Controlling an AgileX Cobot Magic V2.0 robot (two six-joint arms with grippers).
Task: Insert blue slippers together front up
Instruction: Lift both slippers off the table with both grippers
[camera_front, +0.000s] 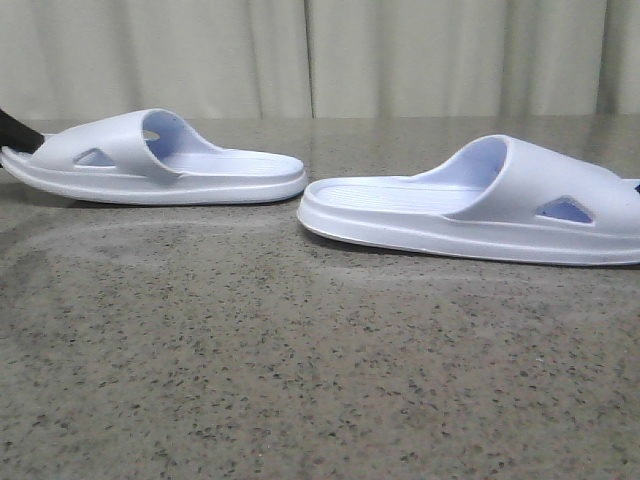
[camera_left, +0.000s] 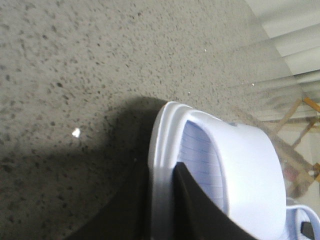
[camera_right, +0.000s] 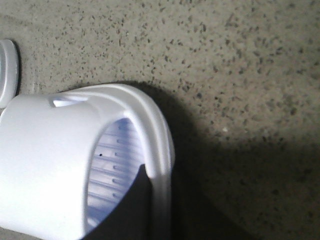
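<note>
Desk (camera_front: 300, 380): grey speckled stone, carrying everything, with a pale curtain (camera_front: 320, 55) behind.

Right slipper (camera_front: 480, 205) sits flat on the desk at front right, strap end outward, open heel end toward centre. Left slipper (camera_front: 150, 165) sits flat at left, slightly farther back, mirrored. Their heel ends are near each other at centre, not touching; you see a gap between them.

Left pincer (camera_left: 165, 210): a dark finger lies inside the slipper's toe end and another dark shape outside the rim, so it straddles the sole edge. Looks clamped on the left slipper, though the fingertips are out of frame. Right pincer (camera_right: 155, 210): same picture, one dark finger under the strap against the inner rim, shadowy dark outside. I judge it gripping the right slipper.

Step in hand, by my read: both slippers grasped at toe ends, not yet lifted or joined. Next you need to raise both, turn toe ends up, and slide them together.

No brands, labels or writing readable anywhere.
</note>
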